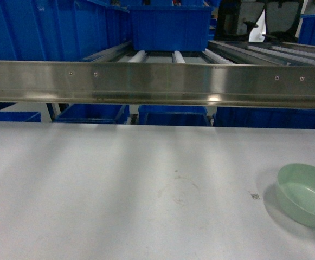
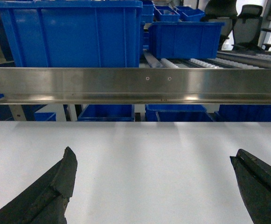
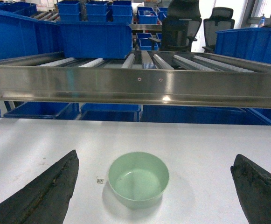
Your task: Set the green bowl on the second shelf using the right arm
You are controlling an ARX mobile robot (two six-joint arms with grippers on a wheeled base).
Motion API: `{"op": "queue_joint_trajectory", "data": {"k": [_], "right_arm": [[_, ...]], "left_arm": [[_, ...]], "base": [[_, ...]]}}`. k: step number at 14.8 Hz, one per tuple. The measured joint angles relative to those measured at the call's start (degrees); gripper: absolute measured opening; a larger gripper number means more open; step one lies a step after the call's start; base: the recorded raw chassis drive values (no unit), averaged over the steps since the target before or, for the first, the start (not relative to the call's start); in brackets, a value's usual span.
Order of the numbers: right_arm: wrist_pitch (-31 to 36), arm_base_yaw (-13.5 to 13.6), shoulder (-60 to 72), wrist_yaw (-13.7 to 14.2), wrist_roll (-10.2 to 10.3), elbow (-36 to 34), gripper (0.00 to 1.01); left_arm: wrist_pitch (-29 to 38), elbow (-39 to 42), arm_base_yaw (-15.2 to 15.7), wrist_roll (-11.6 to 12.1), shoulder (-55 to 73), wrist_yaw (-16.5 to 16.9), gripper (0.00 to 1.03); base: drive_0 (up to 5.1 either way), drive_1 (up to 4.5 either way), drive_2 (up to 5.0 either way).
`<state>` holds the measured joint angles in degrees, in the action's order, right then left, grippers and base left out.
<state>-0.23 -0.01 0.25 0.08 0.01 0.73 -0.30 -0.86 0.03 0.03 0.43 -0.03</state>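
Nearest your right wrist camera, the right gripper (image 3: 154, 186) has its two dark fingers (image 3: 42, 196) spread wide at the lower corners of the view, with nothing between them but the bowl (image 3: 138, 179) lying further out on the table (image 1: 119, 184). The left gripper (image 2: 154, 186) is likewise wide open over bare white tabletop, gripping nothing.

The table is broad, flat and white. Its far edge runs under the steel rail (image 1: 157, 82) of the shelf (image 3: 172, 63), which spans the full width of every view. Behind the rail you see rollers and a blue crate (image 1: 169, 27) standing on them, with more blue crates (image 1: 92, 112) on the tier below. To the right of that crate the rollers lie bare.

The bowl sits upright near the table's right edge in the head view, towards the near side, well apart from the rail. It is small, round, pale mint green, smooth and plain, with sloping sides, and you can see nothing inside it. A tiny dark mark (image 3: 100, 179) lies on the table just beside its left.
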Motion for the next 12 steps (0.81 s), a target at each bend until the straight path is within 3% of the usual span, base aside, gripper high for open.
{"op": "queue_joint_trajectory", "data": {"k": [8,9,10,11,12], "right_arm": [[-0.02,0.0,0.0,0.0,0.0,0.0,0.98],[-2.36,-2.47,2.1,-4.48,1.7,0.87,0.98],[-0.59,-9.14,11.8,-10.97,5.57,4.28,0.98],[3.26,-14.16,20.68,-15.61,9.53,8.94,0.98],[8.63,-15.78,30.67,-18.99,13.18,14.99,0.98]], "left_arm": [[0.0,0.0,0.0,0.0,0.0,0.0,0.98],[0.0,0.0,0.0,0.0,0.0,-0.02,0.98],[0.04,0.0,0.0,0.0,-0.02,0.02,0.98],[0.02,0.0,0.0,0.0,0.0,0.0,0.98],[0.04,0.0,0.0,0.0,-0.02,-0.02,0.98]], "base": [[0.0,0.0,0.0],[0.0,0.0,0.0],[0.0,0.0,0.0],[0.0,0.0,0.0],[0.0,0.0,0.0]]}}
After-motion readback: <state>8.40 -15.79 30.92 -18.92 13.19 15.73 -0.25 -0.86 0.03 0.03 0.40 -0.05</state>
